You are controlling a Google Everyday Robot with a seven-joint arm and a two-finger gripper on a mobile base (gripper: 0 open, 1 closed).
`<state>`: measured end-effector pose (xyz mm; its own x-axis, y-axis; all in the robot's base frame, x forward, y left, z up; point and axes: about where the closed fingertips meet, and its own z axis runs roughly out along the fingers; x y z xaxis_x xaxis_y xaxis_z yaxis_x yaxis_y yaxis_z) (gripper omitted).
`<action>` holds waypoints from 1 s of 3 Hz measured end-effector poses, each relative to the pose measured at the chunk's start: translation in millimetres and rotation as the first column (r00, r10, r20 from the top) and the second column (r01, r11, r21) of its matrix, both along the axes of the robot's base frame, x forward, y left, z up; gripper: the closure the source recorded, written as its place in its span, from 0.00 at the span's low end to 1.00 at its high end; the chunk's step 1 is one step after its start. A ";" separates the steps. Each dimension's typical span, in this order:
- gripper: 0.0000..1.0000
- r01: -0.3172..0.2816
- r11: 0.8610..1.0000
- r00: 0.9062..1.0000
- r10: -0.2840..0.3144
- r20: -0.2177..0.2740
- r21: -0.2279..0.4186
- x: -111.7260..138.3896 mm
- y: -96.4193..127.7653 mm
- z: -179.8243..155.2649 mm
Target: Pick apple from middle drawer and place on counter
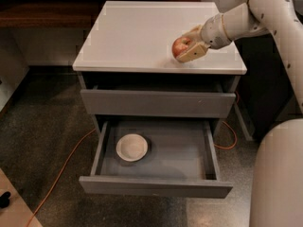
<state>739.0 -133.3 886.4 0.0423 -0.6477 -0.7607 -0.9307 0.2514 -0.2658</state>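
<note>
A grey drawer cabinet stands on a dark speckled floor, seen from above and in front. A thick white robot arm reaches in from the far right. The counter, the cabinet's pale slab top, is wider than the drawers beneath it. Below the top drawer, the middle drawer is pulled out toward the near side, showing a shallow grey interior. A round cream bowl sits in its left half and no apple is inside. An orange cable trails over the floor to the near left. The gripper is over the counter's right side, close to the near edge, with its two tan fingers closed around the apple - one above and one below. The apple is small and red with a yellowish patch. It sits low at the surface, though whether it touches the counter cannot be told. The fruit is probably light and firm with smooth, slightly slick skin, and it would bruise if dropped. A hold across its widest part looks safest - once let go, its round shape could roll toward the near edge.
</note>
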 end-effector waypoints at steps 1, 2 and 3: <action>0.71 0.030 0.999 0.999 -0.029 -0.044 0.012 9.0 -7.1 -7.6; 0.39 0.053 0.999 0.996 -0.053 -0.071 0.006 17.0 -12.7 -14.2; 0.16 0.047 0.999 0.996 -0.047 -0.074 0.007 17.4 -9.1 -16.5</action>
<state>756.4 -142.4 869.9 -0.0443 -0.6406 -0.7666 -0.9347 0.2975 -0.1946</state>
